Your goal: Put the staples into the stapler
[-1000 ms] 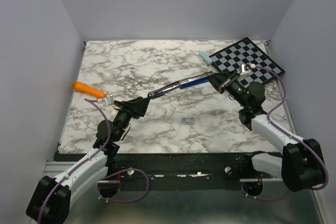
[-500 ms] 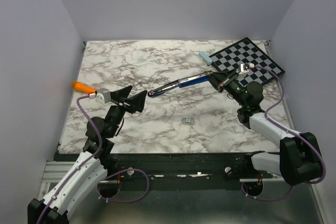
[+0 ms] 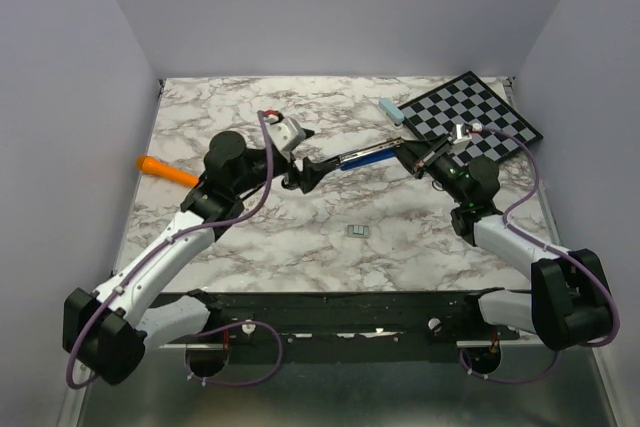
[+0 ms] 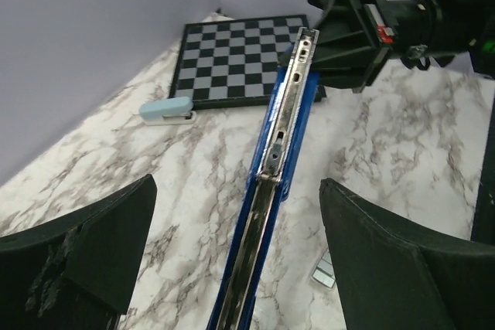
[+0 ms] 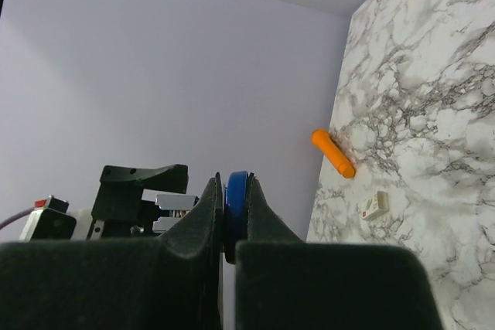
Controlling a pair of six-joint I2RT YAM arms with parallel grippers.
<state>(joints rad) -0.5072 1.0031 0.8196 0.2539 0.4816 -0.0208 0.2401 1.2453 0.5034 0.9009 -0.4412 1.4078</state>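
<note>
The stapler (image 3: 345,161) is held open, off the table, as a long dark blue strip with a silvery channel on top (image 4: 277,137). My right gripper (image 3: 405,155) is shut on its right end; in the right wrist view the blue edge (image 5: 237,202) sits pinched between my fingers. My left gripper (image 3: 308,173) is open, its fingers (image 4: 85,260) wide apart on either side of the stapler's left end without touching it. The staples (image 3: 357,231) lie as small silvery blocks on the marble in front of the stapler, also in the left wrist view (image 4: 323,270).
A checkered board (image 3: 468,117) lies at the back right with a small light blue piece (image 3: 390,110) beside it. An orange stick (image 3: 166,169) lies at the left. A small white box (image 5: 375,204) lies near the orange stick. Grey walls enclose the marble table (image 3: 250,117).
My left arm has swung from the left side near the orange stick up and right, bringing its open gripper around the stapler's left end. My right gripper has kept hold of the stapler.
</note>
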